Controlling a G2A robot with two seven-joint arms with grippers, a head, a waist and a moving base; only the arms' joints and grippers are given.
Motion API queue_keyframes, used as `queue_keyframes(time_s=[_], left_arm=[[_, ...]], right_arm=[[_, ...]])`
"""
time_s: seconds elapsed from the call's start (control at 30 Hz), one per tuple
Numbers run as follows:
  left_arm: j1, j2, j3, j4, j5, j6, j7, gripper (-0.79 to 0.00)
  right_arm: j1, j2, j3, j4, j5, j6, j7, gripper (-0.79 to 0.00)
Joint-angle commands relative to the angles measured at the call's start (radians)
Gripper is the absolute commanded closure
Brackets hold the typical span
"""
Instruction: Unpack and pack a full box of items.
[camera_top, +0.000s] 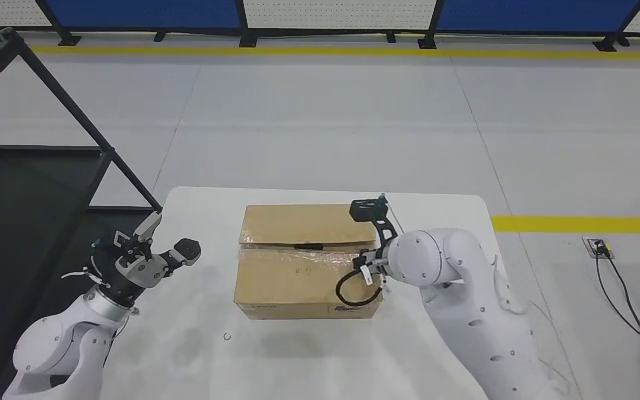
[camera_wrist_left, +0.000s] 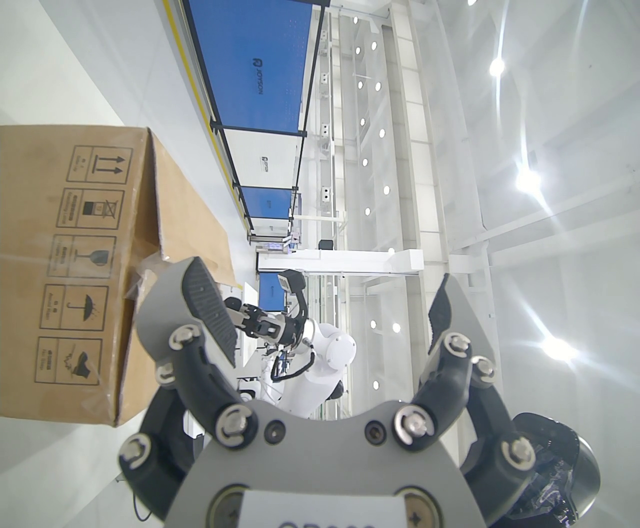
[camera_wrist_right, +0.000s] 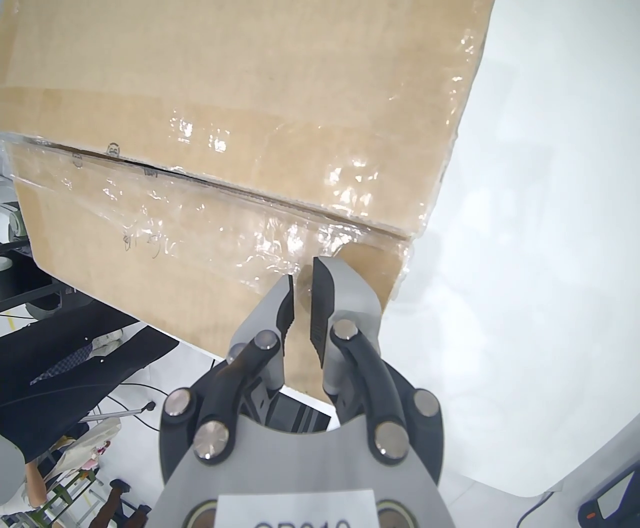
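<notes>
Right gripper (camera_wrist_right: 302, 274) is pinched nearly closed, a sliver between the pads, tips down by the clear-taped seam (camera_wrist_right: 210, 180) at the right end of the brown cardboard box (camera_top: 300, 275); whether tape is caught, can't tell. Left gripper (camera_wrist_left: 322, 280) gapes wide, empty, off the box's left end. Box sits shut mid white table (camera_top: 200, 330), long axis and seam running left to right.

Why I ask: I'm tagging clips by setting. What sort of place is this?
Probably an industrial hall or robotics lab: blue partition panels, a yellow floor line and high ceiling lights.
</notes>
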Motion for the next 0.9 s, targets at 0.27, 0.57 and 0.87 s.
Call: queue_keyframes(time_s=[0.27, 0.57, 0.87], left_arm=[[0.000, 0.000, 0.000, 0.000, 0.000, 0.000, 0.000, -0.785], [0.000, 0.000, 0.000, 0.000, 0.000, 0.000, 0.000, -0.785], [0.000, 0.000, 0.000, 0.000, 0.000, 0.000, 0.000, -0.785]], right_arm=[[0.017, -0.045, 0.017, 0.047, -0.072, -0.029, 0.029, 0.000], [-0.056, -0.091, 0.084, -0.071, -0.170, -0.057, 0.057, 0.000], [-0.133, -0.140, 0.116, -0.214, -0.246, -0.069, 0.068, 0.000]])
